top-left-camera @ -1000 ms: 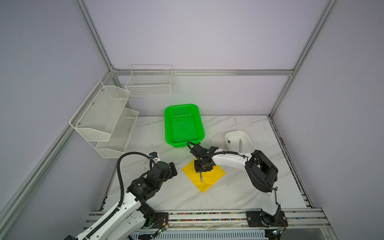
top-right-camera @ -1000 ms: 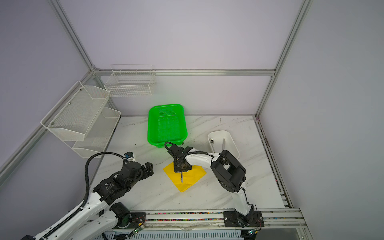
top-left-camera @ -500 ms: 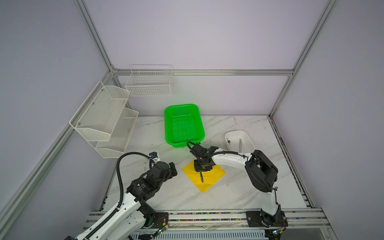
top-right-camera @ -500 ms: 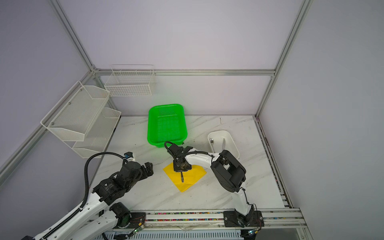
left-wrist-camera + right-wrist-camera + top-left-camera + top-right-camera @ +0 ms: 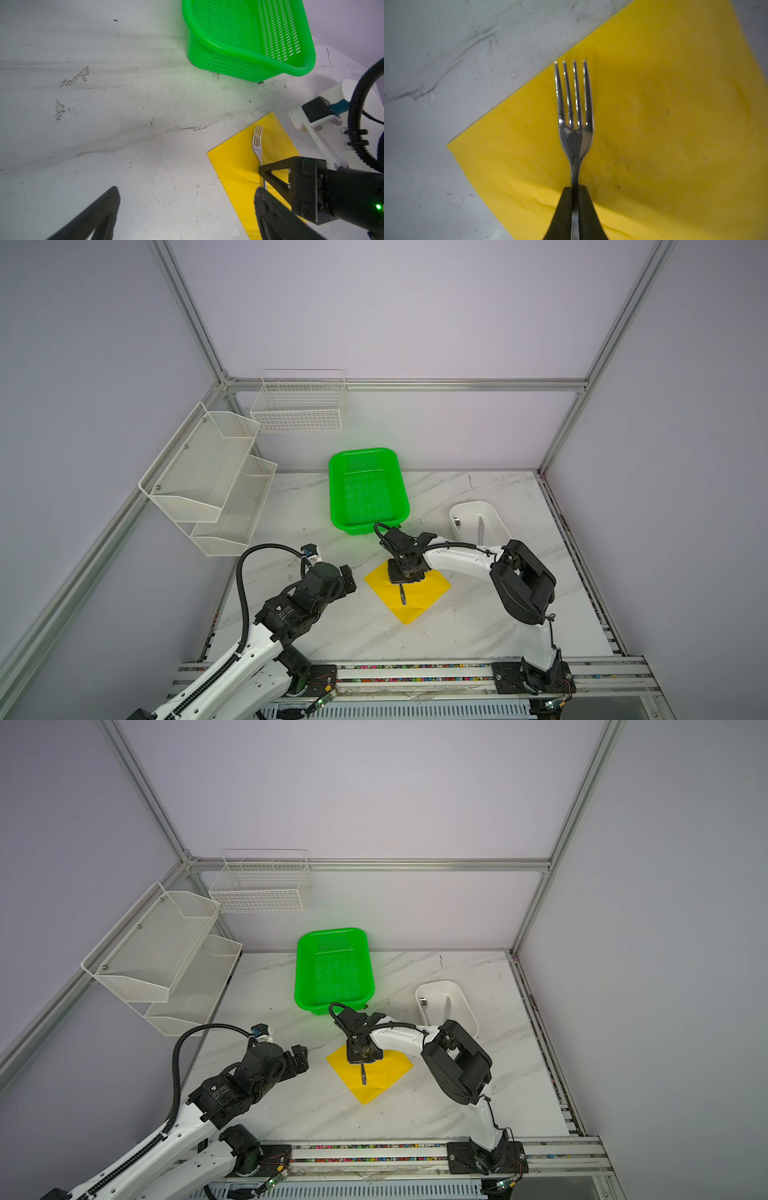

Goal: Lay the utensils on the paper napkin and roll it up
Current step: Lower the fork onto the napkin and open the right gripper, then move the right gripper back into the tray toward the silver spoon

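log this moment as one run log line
right hand: shut on fork | fork: over paper napkin, not released | left hand: open, empty | knife: in white tray

1. The fork [image 5: 575, 133] is polished metal, mirror-bright, with sharp highlights.
2. The paper napkin [image 5: 664, 93] is thin matt yellow paper, faintly creased.
3. The fingers [image 5: 562, 212] gripping the fork look like matt black plastic.
4. The bench [image 5: 104, 124] is smooth, white, marble-patterned with grey veins, scuffed and chipped in spots.
5. The basket [image 5: 239, 66] is glossy green plastic, perforated throughout.
6. The tray [image 5: 498, 522] is smooth, white and slightly glossy; the wall rack [image 5: 199, 464] is white-coated metal mesh.
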